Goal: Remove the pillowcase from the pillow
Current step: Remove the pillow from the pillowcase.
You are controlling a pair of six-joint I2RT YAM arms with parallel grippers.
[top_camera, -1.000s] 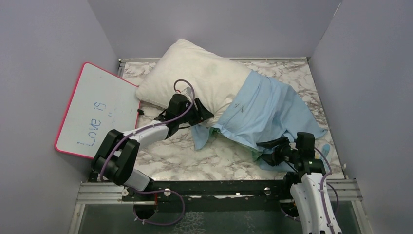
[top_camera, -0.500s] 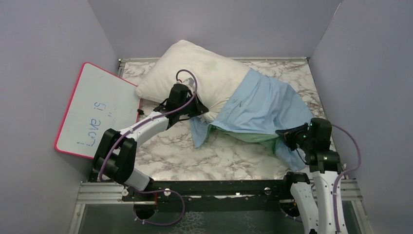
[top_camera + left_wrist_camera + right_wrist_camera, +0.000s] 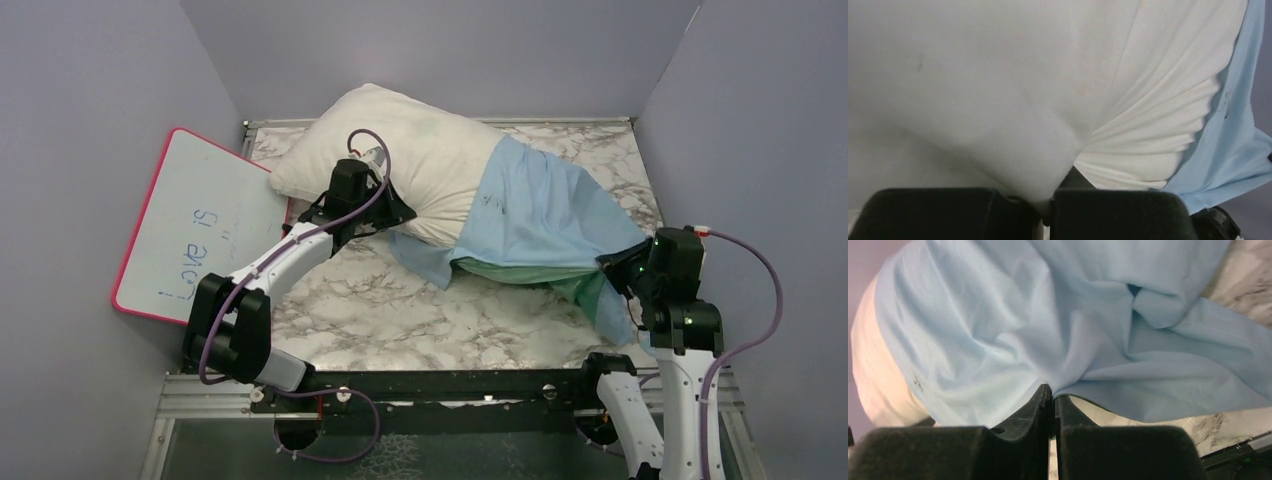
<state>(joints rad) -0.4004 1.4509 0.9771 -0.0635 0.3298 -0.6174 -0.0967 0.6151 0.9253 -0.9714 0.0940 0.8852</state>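
1. The pillow [image 3: 400, 140] lies across the far half of the table [image 3: 400, 310]. Its left end is bare and cream-white, and its right end is covered by the pillowcase [image 3: 545, 205], which trails toward the near right corner.
2. The left gripper [image 3: 1046, 212] is clenched on a pinch of the pillow's cream fabric at its near edge. Creases fan out from that pinch.
3. The right gripper [image 3: 1052, 396] is clamped on a fold of the light blue pillowcase. The cloth is drawn fairly taut between pillow and fingers, and its teal inner face is exposed underneath.
4. The pillowcase is judged thin, light and limp. It can only be pulled, never pushed, and it is expected to bunch at the pillow's widest part.
5. A doubled fold or the closed-end seam is judged the safest hold, since a single layer may slide out of a narrow pinch.
6. The pillow is judged soft, bulky and light, so it is likely to be dragged along unless anchored. Only its outer skin is gripped, so the filling may shift.
7. The whiteboard [image 3: 200, 230] stands just beside the pillow's left end and could be nudged.
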